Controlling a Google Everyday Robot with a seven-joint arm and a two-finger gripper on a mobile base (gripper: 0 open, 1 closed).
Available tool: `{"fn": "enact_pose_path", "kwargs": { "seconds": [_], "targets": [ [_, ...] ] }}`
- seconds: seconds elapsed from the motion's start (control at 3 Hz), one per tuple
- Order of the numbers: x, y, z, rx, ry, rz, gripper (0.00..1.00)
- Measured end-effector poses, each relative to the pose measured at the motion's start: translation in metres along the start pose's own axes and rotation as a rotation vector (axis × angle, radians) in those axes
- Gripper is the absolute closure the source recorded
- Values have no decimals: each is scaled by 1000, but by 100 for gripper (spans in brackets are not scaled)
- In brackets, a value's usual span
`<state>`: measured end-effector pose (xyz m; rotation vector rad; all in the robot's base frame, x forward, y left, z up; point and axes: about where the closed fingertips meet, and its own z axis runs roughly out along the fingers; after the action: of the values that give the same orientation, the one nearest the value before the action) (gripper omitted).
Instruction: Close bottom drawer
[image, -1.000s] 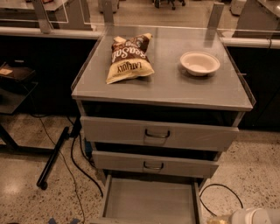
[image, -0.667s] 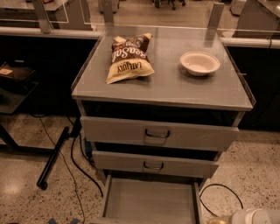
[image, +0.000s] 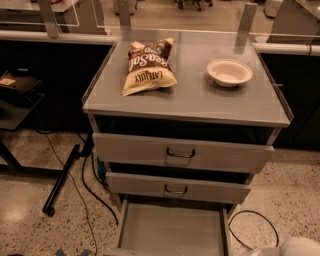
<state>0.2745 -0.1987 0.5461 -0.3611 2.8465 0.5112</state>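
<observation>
The bottom drawer (image: 172, 231) is pulled far out of the grey cabinet (image: 185, 102). I see down into its shallow, empty grey tray. Its front panel and handle are cut off by the lower edge of the camera view. The middle drawer (image: 177, 188) and the top drawer (image: 181, 151) stand out a little, each with a dark loop handle. My gripper is out of view. Only a white rounded part of my arm (image: 296, 247) shows at the lower right corner, to the right of the open drawer.
A brown and yellow chip bag (image: 148, 65) and a white bowl (image: 229, 72) lie on the cabinet top. Black cables (image: 87, 185) and a dark stand leg (image: 61, 181) run over the speckled floor at the left. A cable loop (image: 255, 225) lies at the right.
</observation>
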Motion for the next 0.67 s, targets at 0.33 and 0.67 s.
{"fn": "enact_pose_path", "kwargs": {
  "seconds": [0.33,0.67],
  "targets": [
    [9,2,84,-1,106,54,100],
    [9,2,84,-2,107,54,100]
  ]
}}
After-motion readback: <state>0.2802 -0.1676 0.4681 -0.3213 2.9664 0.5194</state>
